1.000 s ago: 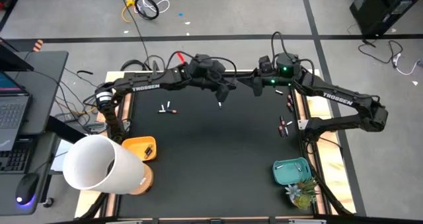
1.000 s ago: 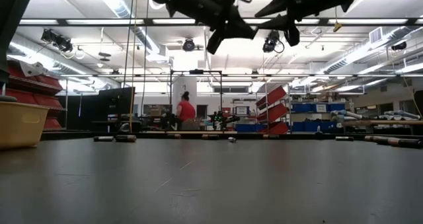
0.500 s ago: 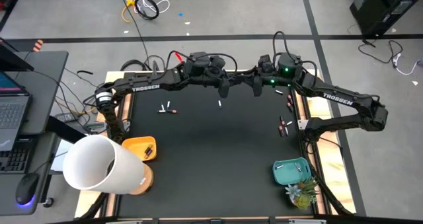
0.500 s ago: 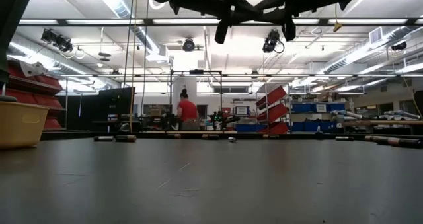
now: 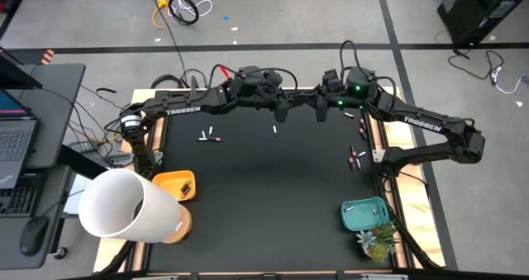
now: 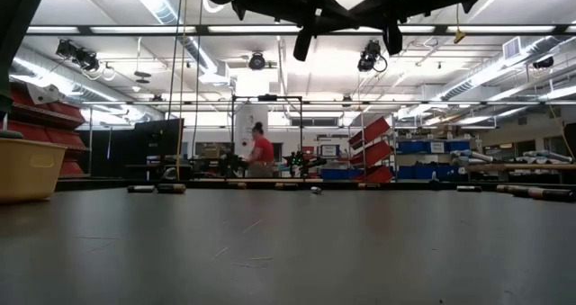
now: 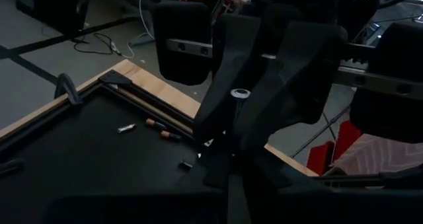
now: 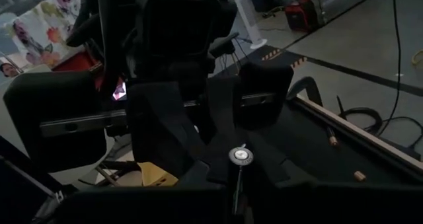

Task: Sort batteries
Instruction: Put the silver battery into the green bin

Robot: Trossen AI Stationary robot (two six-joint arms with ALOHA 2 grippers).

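Two grippers meet nose to nose above the far middle of the black mat (image 5: pixel 264 189). Only the wrist views show why: the left gripper (image 7: pixel 228 174) and the right gripper (image 8: pixel 236 184) are both pinched narrow on one battery (image 7: pixel 236 108), its silver end cap facing each camera.

The high view hides that battery but shows the loose batteries: a small group at the mat's left, a single (image 5: pixel 274 130) below the grippers, and more (image 5: pixel 355 156) along the right edge. It also shows a yellow bin (image 5: pixel 175 185) and a teal bin (image 5: pixel 364 214) at the near corners.

The low view looks across to a workshop with a person in a red shirt (image 6: pixel 262 152).
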